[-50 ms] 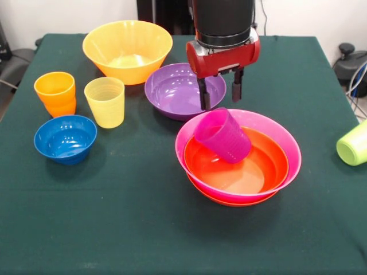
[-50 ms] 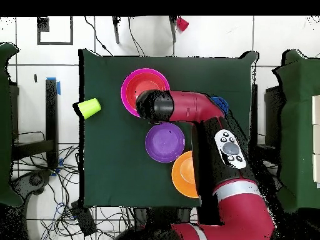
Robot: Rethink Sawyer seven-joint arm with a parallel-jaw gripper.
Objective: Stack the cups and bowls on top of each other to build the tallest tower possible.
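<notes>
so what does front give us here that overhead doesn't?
Front only: the gripper with its jaws open above the purple cup, which lies tilted in the red-orange bowl; also the orange cup, yellow cup and most of the blue bowl, all hidden under the arm overhead. Overhead only: most of the floor cables around the table. Both: pink bowl, purple bowl, yellow-orange bowl, lime cup.
</notes>
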